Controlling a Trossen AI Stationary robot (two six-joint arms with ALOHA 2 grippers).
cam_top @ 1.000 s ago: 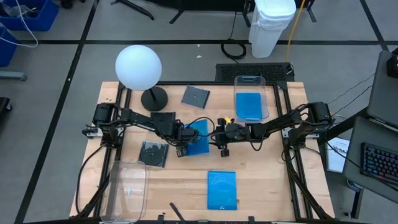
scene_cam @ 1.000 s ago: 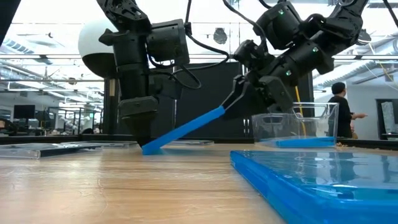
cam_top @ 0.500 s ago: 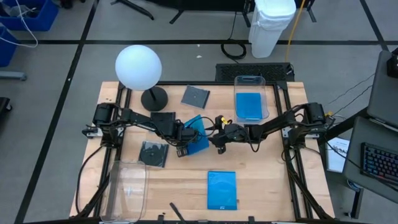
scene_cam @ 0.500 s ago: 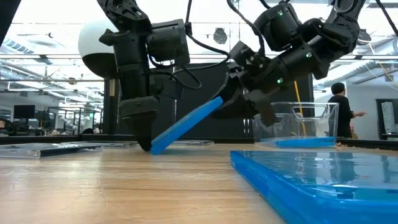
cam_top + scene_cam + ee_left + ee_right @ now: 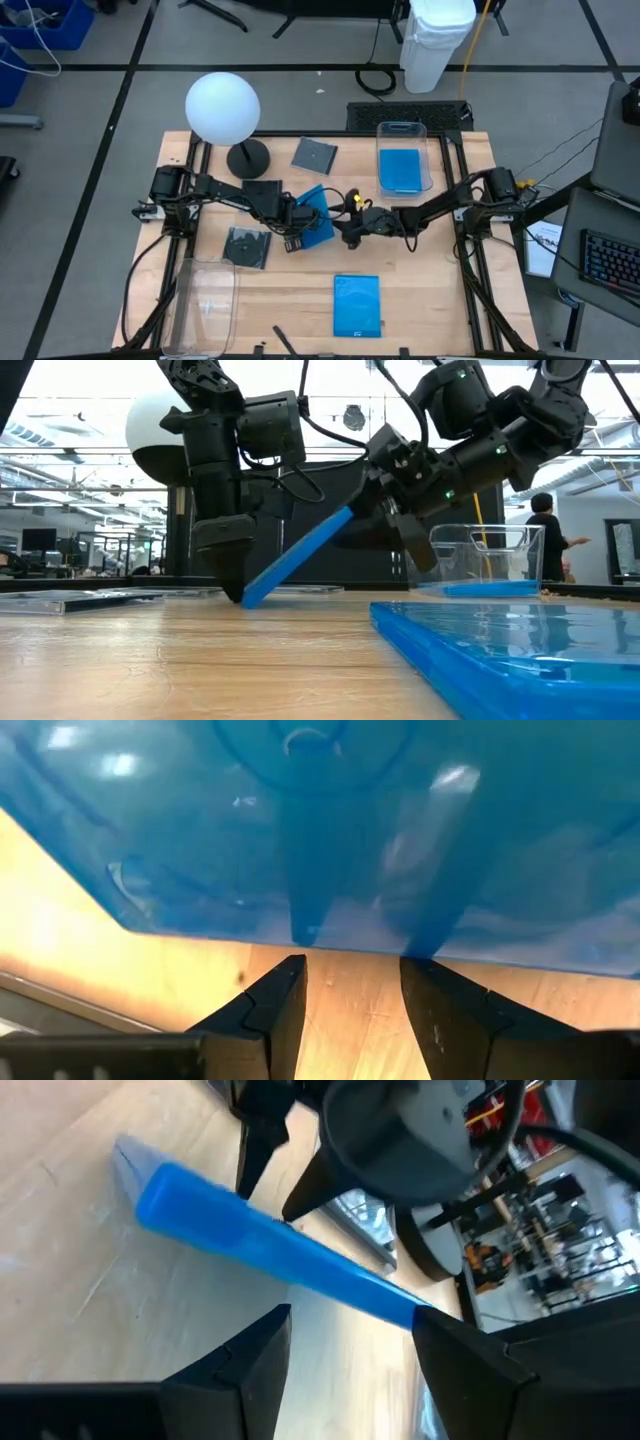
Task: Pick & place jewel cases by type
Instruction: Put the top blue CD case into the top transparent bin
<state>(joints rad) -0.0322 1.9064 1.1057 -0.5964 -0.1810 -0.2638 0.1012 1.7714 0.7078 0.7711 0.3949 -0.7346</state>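
Centre of the high view: a tilted blue case [image 5: 316, 214] stands propped between the two arms. In the low view the same case [image 5: 296, 556] slopes from its lower edge on the wooden table [image 5: 200, 660], at lower left, up toward the centre of the frame. The left gripper [image 5: 291, 238] points down just left of that lower edge; its wrist view shows the fingers [image 5: 275, 1010] parted, apart from the case [image 5: 330, 820], which fills the upper frame, with bare tabletop in the gap. So the left gripper is open and holds nothing. The right gripper [image 5: 345, 228] reaches in from the right of the high view to the raised edge; its wrist view shows both fingers [image 5: 240, 1355] spread, with the case [image 5: 270, 1250] lying across the gap. Whether a fingertip touches the case cannot be told; jaws read as open, no clamp visible. Other jewel cases: a blue one [image 5: 357, 306] flat at lower centre of the high view, another blue one [image 5: 402, 167] inside the clear bin [image 5: 402, 129] at upper right of the table. One dark case [image 5: 314, 155] lies at upper centre, one [image 5: 246, 248] left of centre, and one [image 5: 262, 193] partly under the left arm. A second clear bin [image 5: 207, 298] sits at lower left. The globe lamp [image 5: 223, 108] stands at upper left.
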